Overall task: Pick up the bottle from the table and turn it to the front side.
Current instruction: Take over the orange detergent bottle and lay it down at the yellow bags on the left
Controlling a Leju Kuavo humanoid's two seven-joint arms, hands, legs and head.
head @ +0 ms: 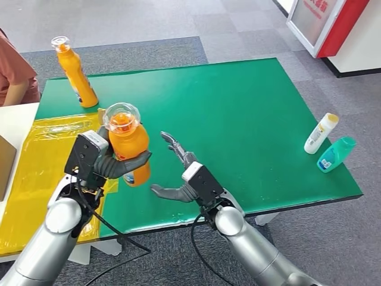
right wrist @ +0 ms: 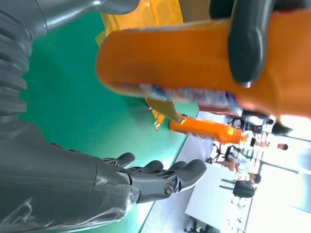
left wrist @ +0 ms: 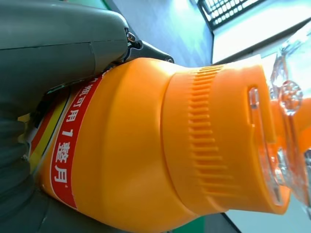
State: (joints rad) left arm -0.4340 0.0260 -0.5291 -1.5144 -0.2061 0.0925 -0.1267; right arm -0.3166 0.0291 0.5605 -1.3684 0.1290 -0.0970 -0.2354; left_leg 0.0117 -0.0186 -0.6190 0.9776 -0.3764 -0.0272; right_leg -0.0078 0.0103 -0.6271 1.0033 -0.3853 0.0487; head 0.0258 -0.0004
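My left hand grips an orange bottle with a clear cap, lifted above the near left part of the green table. Its cap tilts up toward me. The left wrist view shows the bottle close up, with its ribbed orange collar and a red label band, the thumb lying along its side. My right hand hangs open just right of the bottle, not touching it. In the right wrist view the bottle is held up beyond the open fingers with a dark left fingertip pressed on it.
A second orange bottle stands at the table's far left corner. A white bottle with a yellow cap and a teal bottle stand near the right edge. A yellow sheet covers the left side. A person's arm is at far left.
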